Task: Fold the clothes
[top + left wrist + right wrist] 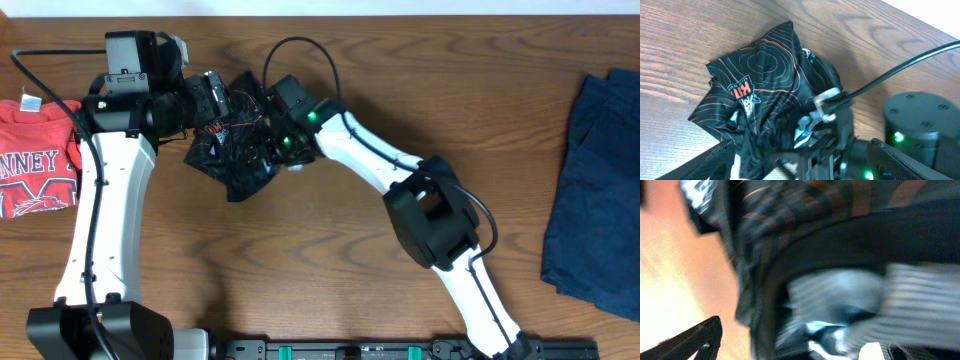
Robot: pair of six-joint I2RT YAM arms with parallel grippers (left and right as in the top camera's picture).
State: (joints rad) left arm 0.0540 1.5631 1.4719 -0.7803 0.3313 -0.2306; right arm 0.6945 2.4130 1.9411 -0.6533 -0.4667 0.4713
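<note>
Surface: a dark wood-grain tabletop (330, 300), seen from above with a pale strip of wall along the far edge.

Item under work: the black jersey (232, 168) lies on the far left-centre of the tabletop. It is bunched into a rumpled heap with overlapping layers. The left wrist view shows its contour lines and one red-and-white logo (742, 91) facing up. No fold has been formed, and I judge the task to be at an early stage.

Left end effector (222, 105): jaws apart, standing over the far edge of the heap and gripping nothing.

Right end effector (262, 135): jaws apart, pressed in close against the cloth. Its own view is heavily blurred, and I see no cloth pinched.

Clearance: the two end effectors stand just beside each other over the heap, with the right arm's cable (900, 70) running close by.

Recommendation: flatten before folding.
- Each end effector should take a single layer at a separate outer edge, hem or shoulder.
- The two should then draw apart, to spread the jersey flat.
- Pinching several layers at once would lock the creases in.
- Keep the arms clear of each other and of the cable.

Other items: a red T-shirt (35, 160) at the left edge and a navy garment (600, 170) at the right edge, both well apart from the work.
</note>
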